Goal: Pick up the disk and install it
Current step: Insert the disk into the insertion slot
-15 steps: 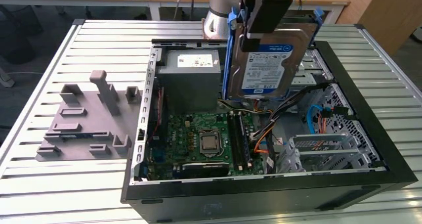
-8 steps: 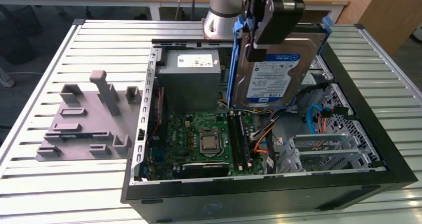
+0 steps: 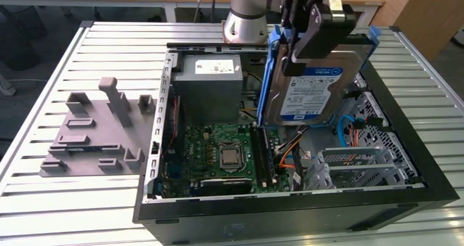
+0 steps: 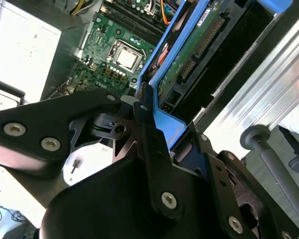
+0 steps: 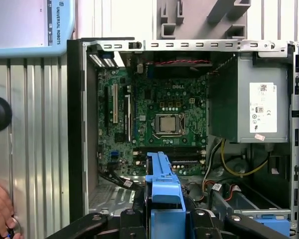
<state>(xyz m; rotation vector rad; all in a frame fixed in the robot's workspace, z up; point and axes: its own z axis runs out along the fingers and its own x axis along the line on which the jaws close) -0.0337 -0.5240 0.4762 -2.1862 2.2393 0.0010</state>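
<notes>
Clamped on the blue rail frame at the disk's upper edge, the gripper (image 3: 308, 45) holds the disk (image 3: 315, 91) on end, hanging just beneath it with the blue-and-white label facing the exterior view. In the second wrist view the black fingers (image 4: 145, 124) pinch the blue rail, and the disk's (image 4: 189, 55) green circuit-board side stretches away from the gripper (image 4: 154, 119). The disk is in the air, above the open computer case (image 3: 290, 202) and not seated in it. Below the gripper lie the motherboard (image 3: 217, 148) and a metal drive cage (image 3: 355, 164), and the grey power supply box (image 3: 210, 88) sits beside the hanging disk. Well apart from the gripper, outside the case, a grey plastic fixture (image 3: 94, 132) rests on the slatted table (image 3: 73, 202). In the first wrist view a person's hand (image 5: 0, 211) rests on the table, off to the gripper's side
</notes>
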